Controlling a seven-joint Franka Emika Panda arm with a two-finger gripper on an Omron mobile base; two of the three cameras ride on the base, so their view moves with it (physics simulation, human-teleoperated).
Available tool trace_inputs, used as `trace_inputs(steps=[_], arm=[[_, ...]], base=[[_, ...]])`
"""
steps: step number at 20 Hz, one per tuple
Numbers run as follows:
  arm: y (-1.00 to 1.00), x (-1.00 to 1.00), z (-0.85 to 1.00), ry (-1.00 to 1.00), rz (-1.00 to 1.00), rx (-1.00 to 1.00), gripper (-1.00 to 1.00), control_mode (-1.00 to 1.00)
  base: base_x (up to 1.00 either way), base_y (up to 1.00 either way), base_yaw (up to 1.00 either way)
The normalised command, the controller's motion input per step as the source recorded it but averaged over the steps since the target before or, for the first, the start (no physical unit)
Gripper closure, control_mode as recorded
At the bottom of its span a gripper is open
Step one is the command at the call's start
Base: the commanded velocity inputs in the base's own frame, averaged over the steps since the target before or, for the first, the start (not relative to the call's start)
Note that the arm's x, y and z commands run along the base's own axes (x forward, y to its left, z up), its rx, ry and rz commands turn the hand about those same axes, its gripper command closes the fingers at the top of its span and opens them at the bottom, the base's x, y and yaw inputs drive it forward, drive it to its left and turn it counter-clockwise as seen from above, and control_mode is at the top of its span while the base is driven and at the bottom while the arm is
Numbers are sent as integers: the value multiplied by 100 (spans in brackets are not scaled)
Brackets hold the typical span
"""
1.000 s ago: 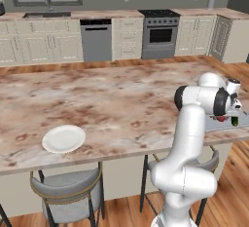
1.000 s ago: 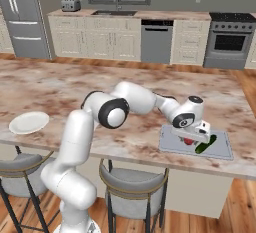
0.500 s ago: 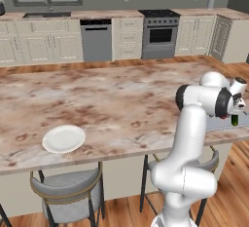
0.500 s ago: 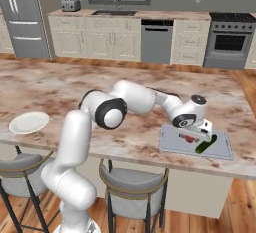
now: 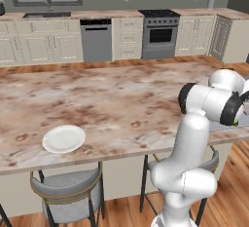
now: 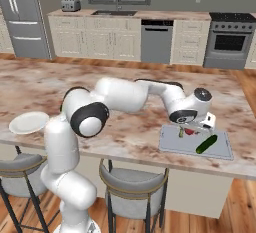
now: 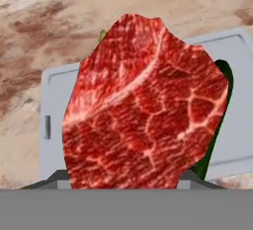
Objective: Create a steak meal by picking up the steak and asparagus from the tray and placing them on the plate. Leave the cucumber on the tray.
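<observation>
- Raw-red marbled steak slab (image 7: pixel 146 108), irregular outline: clamped in the claw (image 6: pixel 191 128), hanging just above the tray.
- Flat grey-blue rectangular tray (image 6: pixel 172 144): carries thick dark green cucumber (image 6: pixel 206 144); thin green asparagus stalk (image 6: pixel 180 132) lying beside.
- Round white shallow plate (image 5: pixel 63 139): well apart along the marbled stone bench (image 5: pixel 116 99).
- Risk: limp, slick meat sliding from narrow grip during long carry.
</observation>
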Motion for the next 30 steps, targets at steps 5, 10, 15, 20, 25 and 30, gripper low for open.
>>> trace_inputs(steps=[5,10,15,20,25,30], arm=[[96,-38,76,-11,16,-2,100,-100],[100,-28,25,0,22,-9,100,-100],[100,-27,12,0,24,-12,100,-100],[100,-13,16,3,25,-11,100,-100],[100,0,26,7,23,-6,100,-100],[100,0,32,11,20,-4,100,-100]], base=[[0,0,0],[0,0,0],[0,0,0],[0,0,0],[0,0,0],[0,0,0]])
